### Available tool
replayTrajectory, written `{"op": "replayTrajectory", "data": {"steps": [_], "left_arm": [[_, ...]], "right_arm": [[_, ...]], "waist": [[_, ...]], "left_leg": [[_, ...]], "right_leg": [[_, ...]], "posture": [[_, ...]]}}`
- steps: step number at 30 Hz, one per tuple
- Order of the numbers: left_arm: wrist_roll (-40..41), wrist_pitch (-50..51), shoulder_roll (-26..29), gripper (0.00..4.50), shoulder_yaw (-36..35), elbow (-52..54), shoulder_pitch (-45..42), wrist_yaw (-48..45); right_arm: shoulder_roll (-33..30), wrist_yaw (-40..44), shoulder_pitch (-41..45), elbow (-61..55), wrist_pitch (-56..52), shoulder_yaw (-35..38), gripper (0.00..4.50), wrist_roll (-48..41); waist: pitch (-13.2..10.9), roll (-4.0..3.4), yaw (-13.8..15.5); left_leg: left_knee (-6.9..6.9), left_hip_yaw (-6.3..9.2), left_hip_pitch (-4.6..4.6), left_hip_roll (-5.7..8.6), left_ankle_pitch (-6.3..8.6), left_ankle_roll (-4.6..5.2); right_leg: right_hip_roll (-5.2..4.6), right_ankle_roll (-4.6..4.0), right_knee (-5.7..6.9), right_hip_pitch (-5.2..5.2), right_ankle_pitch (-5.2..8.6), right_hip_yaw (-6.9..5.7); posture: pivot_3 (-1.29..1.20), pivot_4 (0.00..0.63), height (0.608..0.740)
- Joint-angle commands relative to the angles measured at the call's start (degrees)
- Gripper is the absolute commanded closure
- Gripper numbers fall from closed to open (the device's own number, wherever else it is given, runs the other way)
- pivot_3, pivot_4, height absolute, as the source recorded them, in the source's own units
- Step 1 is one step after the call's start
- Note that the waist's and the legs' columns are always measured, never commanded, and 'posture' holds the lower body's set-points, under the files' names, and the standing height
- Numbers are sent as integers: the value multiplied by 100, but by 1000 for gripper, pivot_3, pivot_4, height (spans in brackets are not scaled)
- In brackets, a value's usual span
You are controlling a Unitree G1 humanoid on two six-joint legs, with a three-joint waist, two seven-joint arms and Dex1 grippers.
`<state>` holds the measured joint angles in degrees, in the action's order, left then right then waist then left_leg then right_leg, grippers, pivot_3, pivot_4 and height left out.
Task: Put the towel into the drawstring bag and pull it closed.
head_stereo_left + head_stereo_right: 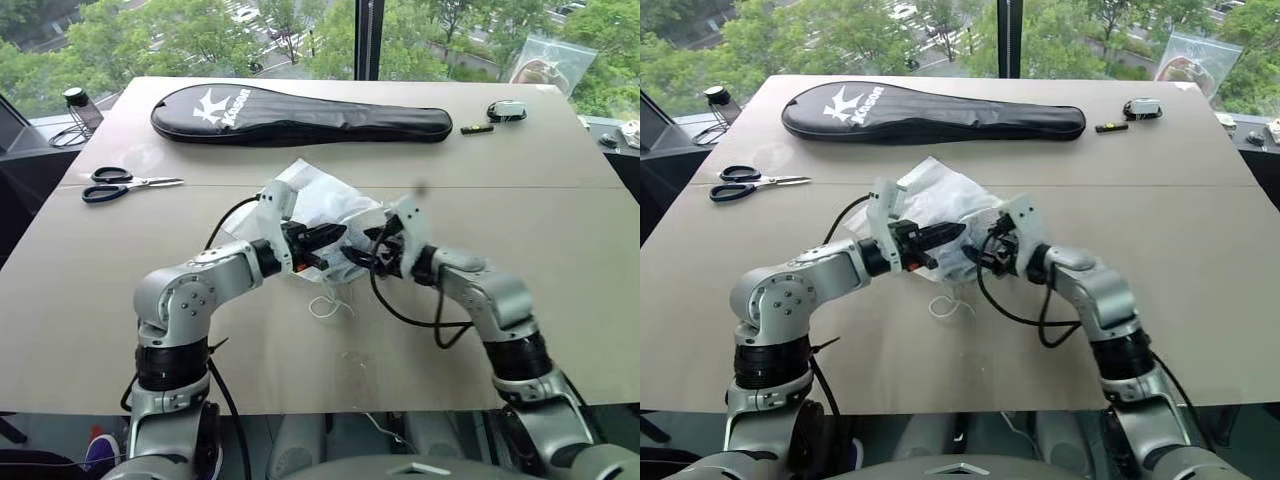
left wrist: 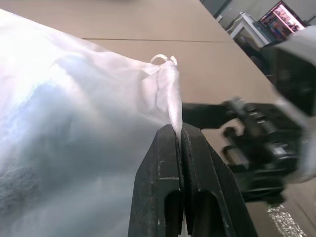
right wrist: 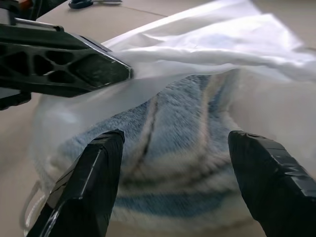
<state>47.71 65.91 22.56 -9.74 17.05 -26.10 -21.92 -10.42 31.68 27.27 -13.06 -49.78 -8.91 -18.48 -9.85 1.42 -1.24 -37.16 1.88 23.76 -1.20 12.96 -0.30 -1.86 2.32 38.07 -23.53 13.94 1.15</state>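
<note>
The right gripper (image 3: 173,187) is spread wide and holds nothing; the towel (image 3: 182,148) is seen straight ahead between its fingers, already inside the bag (image 1: 320,205) at the mouth. The left gripper (image 2: 180,143) is clamped on the bag's rim, holding the mouth up. The cords (image 1: 330,305) trail onto the table (image 1: 560,250), below both grippers, likely the next thing to be caught.

We note the drawstring bag (image 3: 207,44) as thin, translucent plastic film, creased, faintly glossy; the towel (image 3: 177,163) inside it as soft, fuzzy terry cloth; the table (image 1: 560,250) as matt, smooth board; the racket case (image 1: 300,115) as black fabric with a slight sheen; the scissors (image 1: 125,183) as bright metal blades with black plastic handles.
</note>
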Motion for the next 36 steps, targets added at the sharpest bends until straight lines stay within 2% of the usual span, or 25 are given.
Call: {"op": "replayTrajectory", "data": {"steps": [1, 3, 5, 8, 10, 13, 16, 18, 20, 24, 27, 31, 36], "left_arm": [[60, -127, 97, 4500, 25, 132, -112, -174], [52, -151, 112, 4500, 155, 227, -103, -262], [69, -150, 133, 4500, 239, 315, -70, -332], [67, -141, 199, 4500, 304, 429, 39, -409], [15, -180, 271, 4500, 352, 499, 138, -465], [-241, -441, 476, 4500, 492, 521, 335, -600], [-575, -833, 624, 4500, 525, 290, 302, -674], [-922, -1280, 761, 4500, 601, 5, 165, -823], [-1059, -1940, 803, 4500, 487, -293, 117, -1249], [-1600, -2892, 1722, 4500, 894, -644, 246, -2739], [-2136, -3943, 2339, 4500, 1145, -975, 341, -3722], [-2266, -4496, 2495, 4500, 1045, -1685, 40, -4314], [-2217, -4484, 2529, 4500, 877, -2006, -360, -4533]], "right_arm": [[-203, -51, 1, 0, 152, -602, 1057, 352], [-22, -162, 195, 719, 713, -1009, 1629, 747], [249, -326, 460, 1494, 1318, -1209, 2547, 1066], [624, -334, 734, 2346, 2350, -1252, 3827, 1294], [1001, -286, 811, 2803, 3080, -1041, 4438, 1151], [1340, -138, 743, 3204, 3946, -613, 4438, 879], [839, 268, 337, 2698, 3908, -690, 4438, 969], [370, 582, -78, 1861, 3542, -662, 3445, 811], [-66, 751, -483, 902, 3021, -613, 2780, 608], [-731, 787, -888, -357, 2131, -477, 1041, 341], [-978, 282, -699, -213, 2185, -393, 1041, 921], [-954, -203, -250, 615, 2784, -524, 1041, 1624], [-800, -164, 108, 1420, 3538, -956, 1041, 2122]], "waist": [[0, 0, -11], [0, 0, -41], [0, 0, -89], [1, 1, -126], [1, 2, -121], [-1, 0, -109], [-1, -1, -48], [-2, 0, 42], [-4, -4, 69], [-7, -8, -11], [-8, -11, -90], [-9, -11, -87], [-10, -9, -81]], "left_leg": [[0, 1, -1, -2, 0, 0], [0, 0, -2, -2, 0, 0], [0, -5, -2, -1, 0, 0], [0, -11, -8, -3, 0, 0], [0, -7, -5, -4, 0, 0], [2, -6, 0, -6, 0, -1], [2, -3, 4, 0, 0, -1], [1, 0, 8, 8, 0, -1], [0, -2, 8, 12, 0, -1], [9, -4, 4, 0, 0, -1], [27, -9, -8, -7, 0, 0], [25, -17, -5, -6, 0, 0], [14, -18, 8, -6, 0, 1]], "right_leg": [[3, 0, 1, 0, 0, 0], [3, -1, 1, 0, 1, 0], [2, -1, 0, 0, 0, 4], [5, 1, 0, 0, 0, 20], [6, 0, 0, 0, 0, 12], [6, 0, 0, -5, 0, 11], [-6, 0, -7, -4, -1, 7], [-15, 2, -10, -4, 0, 7], [-16, 2, -11, -3, 0, 5], [-2, -3, -8, -8, 2, 3], [10, -10, -6, -12, 6, 11], [7, -9, -8, -15, 6, 14], [5, -5, -10, -16, 6, 12]], "posture": [[0, 150, 740], [0, 150, 740], [0, 150, 740], [0, 150, 740], [0, 150, 740], [0, 150, 740], [0, 150, 740], [0, 150, 740], [0, 150, 740], [0, 150, 740], [0, 150, 740], [0, 150, 740], [0, 150, 740]]}}
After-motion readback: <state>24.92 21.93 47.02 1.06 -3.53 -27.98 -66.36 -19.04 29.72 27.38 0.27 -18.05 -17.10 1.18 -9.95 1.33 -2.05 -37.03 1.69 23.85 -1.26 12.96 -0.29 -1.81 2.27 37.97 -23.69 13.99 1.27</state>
